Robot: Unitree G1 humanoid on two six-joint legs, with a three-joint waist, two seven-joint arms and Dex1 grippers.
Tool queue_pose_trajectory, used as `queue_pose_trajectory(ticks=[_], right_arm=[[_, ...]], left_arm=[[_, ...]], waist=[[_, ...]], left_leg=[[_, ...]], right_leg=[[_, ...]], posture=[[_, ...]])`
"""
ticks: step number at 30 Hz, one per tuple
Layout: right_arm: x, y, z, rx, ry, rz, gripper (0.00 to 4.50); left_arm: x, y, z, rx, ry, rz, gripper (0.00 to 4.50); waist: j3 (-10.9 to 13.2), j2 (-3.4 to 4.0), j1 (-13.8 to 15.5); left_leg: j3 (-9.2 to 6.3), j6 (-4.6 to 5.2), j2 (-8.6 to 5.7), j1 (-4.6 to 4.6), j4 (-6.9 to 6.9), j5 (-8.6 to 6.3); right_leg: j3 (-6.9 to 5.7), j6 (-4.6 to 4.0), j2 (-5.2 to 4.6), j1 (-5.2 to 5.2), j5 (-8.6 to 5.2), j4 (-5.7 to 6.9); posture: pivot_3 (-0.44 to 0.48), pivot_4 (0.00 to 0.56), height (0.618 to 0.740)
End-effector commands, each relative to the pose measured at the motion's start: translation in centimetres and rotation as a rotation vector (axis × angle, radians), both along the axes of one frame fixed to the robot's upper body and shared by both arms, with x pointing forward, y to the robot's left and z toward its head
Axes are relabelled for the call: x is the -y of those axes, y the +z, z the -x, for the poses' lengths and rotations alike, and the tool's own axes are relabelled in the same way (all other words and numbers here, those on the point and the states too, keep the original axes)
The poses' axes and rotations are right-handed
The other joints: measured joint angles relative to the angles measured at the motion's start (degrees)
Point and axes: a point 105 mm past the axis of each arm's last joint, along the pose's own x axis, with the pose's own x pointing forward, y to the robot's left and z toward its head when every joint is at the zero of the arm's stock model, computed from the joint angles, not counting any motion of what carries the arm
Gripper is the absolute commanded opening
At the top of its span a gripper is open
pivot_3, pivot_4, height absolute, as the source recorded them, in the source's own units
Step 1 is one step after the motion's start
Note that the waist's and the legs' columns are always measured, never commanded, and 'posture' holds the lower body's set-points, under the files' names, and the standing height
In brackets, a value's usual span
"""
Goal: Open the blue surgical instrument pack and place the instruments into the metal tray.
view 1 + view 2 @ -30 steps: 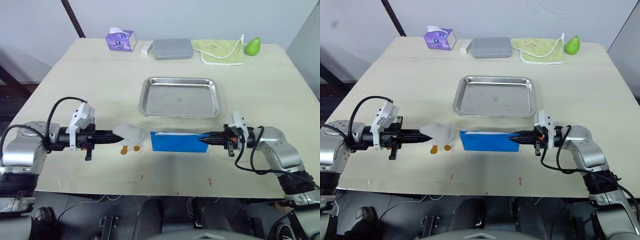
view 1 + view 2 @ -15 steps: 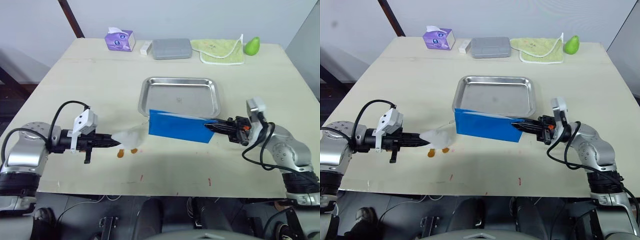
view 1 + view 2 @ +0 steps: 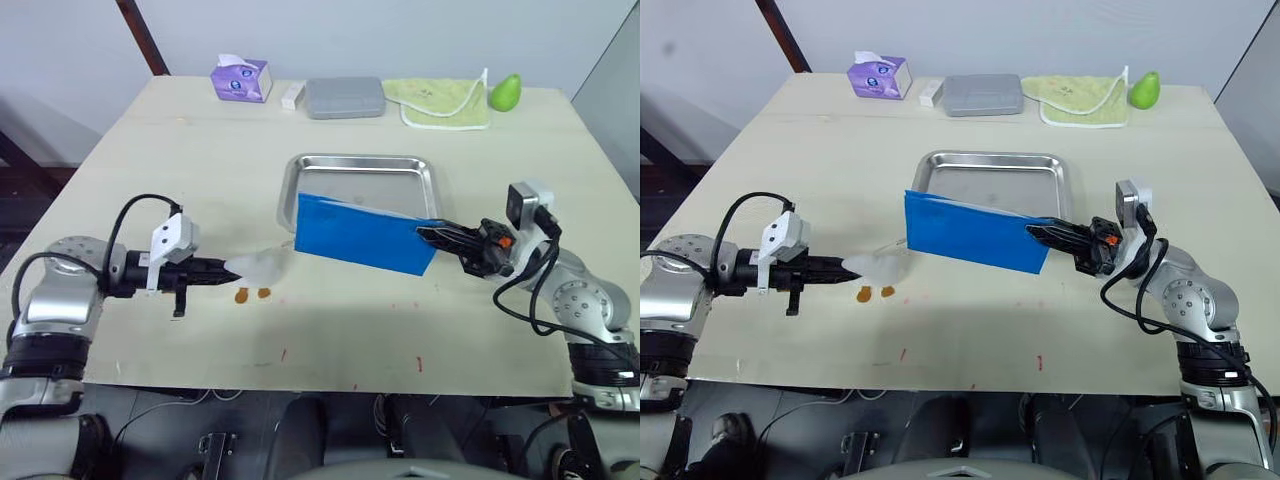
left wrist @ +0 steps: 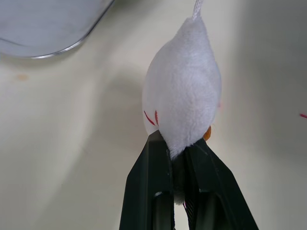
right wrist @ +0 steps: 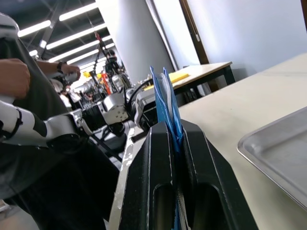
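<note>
Because the blue surgical instrument pack (image 3: 365, 234) must be opened, we pinch its right edge in the right gripper (image 3: 428, 233) and hold it raised at centre frame, overlapping the lower rim of the metal tray (image 3: 360, 166). Left of centre, the left gripper (image 3: 227, 266) clamps a white soft toy (image 3: 261, 264), tethered by a thin cord toward the pack.

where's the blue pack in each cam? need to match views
Left eye: blue surgical instrument pack centre, lifted in front of the metal tray, its end clamped by the right gripper.
Right eye: pack centre, same pose.
Left wrist: not in it.
Right wrist: pack's edge standing between the fingers.
Shared landmark: the tray, whose rim also shows in both wrist views.
</note>
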Motion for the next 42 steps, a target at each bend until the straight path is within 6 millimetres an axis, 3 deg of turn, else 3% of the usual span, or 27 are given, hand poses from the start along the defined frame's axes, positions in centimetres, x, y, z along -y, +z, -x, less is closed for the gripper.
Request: queue_pose_trajectory(ticks=[1,12,16,23,31,32,33,36,42], right_arm=[[-0.1,0.1,0.0,0.126,-0.029,0.080,0.00],[-0.6,-4.7,-0.7,0.152,-0.050,0.294,0.00],[-0.9,-5.3,-0.9,0.151,-0.064,0.316,0.00],[-0.9,-5.8,-1.2,0.165,-0.082,0.332,0.00],[-1.1,-6.1,-1.1,0.170,-0.074,0.335,0.00],[-1.2,-6.1,-1.1,0.172,-0.072,0.335,0.00],[-1.2,-6.2,-1.1,0.174,-0.071,0.335,0.00],[-1.3,-6.1,-0.9,0.180,-0.065,0.332,0.00],[-1.4,-6.0,-0.6,0.193,-0.047,0.337,0.00]], left_arm=[[-0.2,2.3,-1.7,0.155,0.036,-0.021,0.07],[0.2,1.9,-2.1,0.241,-0.021,-0.142,0.07],[-0.1,1.2,-1.6,0.213,-0.058,-0.206,0.07],[-1.0,0.1,0.0,0.021,-0.076,-0.282,0.07],[-1.4,-0.4,-0.4,0.019,-0.070,-0.291,0.07],[-1.4,-0.4,-0.4,0.021,-0.057,-0.271,0.81],[-1.4,-0.4,-0.5,0.022,-0.049,-0.257,0.97],[-1.1,0.6,-0.1,0.020,-0.024,-0.088,2.43],[-1.9,3.3,1.3,-0.016,-0.007,0.112,2.43]], waist=[[0.00,0.00,0.07],[0.00,-0.01,-0.08],[0.00,-0.01,-0.07],[0.00,0.00,-0.23],[0.00,0.00,-0.22],[0.00,0.00,-0.22],[0.00,0.00,-0.21],[0.00,0.00,-0.20],[0.00,-0.01,-0.23]], left_leg=[[0.00,0.00,0.00,0.00,0.01,0.00],[0.02,0.00,0.00,0.00,0.01,0.00],[0.06,0.00,0.00,0.00,0.01,0.00],[0.06,0.00,0.02,0.02,0.00,0.00],[0.08,0.00,0.02,0.03,0.00,0.00],[0.08,0.00,0.02,0.04,0.00,0.00],[0.09,0.00,0.02,0.05,0.00,0.00],[0.10,0.00,0.02,0.04,0.00,0.00],[0.09,0.00,0.03,0.04,0.00,0.00]], right_leg=[[0.00,0.00,0.00,0.00,0.00,0.00],[0.03,0.00,0.03,-0.02,0.00,0.01],[0.05,0.00,0.01,-0.02,0.00,0.00],[0.06,0.00,0.04,-0.03,0.00,0.02],[0.07,0.00,0.04,-0.03,0.00,0.02],[0.08,-0.01,0.04,-0.03,0.00,0.03],[0.09,-0.01,0.04,-0.03,0.00,0.03],[0.09,0.00,0.04,-0.03,0.00,0.03],[0.07,0.00,0.03,-0.05,0.00,0.05]], posture=[[0.000,0.150,0.740],[0.000,0.150,0.740],[0.000,0.150,0.740],[0.000,0.150,0.740],[0.000,0.150,0.740],[0.000,0.150,0.740],[0.000,0.150,0.740],[0.000,0.150,0.740],[0.000,0.150,0.740]])
